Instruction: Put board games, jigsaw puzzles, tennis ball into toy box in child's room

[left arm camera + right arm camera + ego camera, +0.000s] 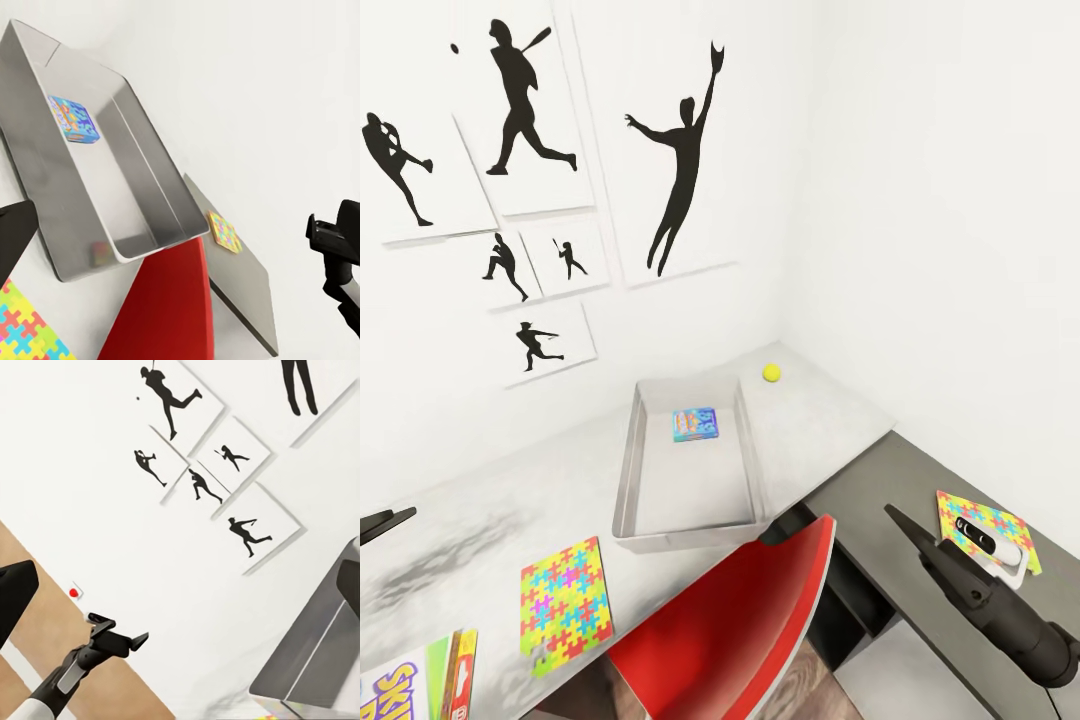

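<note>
Head camera looks down; all views share toy box (690,480).

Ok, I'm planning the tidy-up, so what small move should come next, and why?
Probably lower the left gripper toward the jigsaw puzzle: it lies flat on the table right before the toy box, which holds one board game.
</note>
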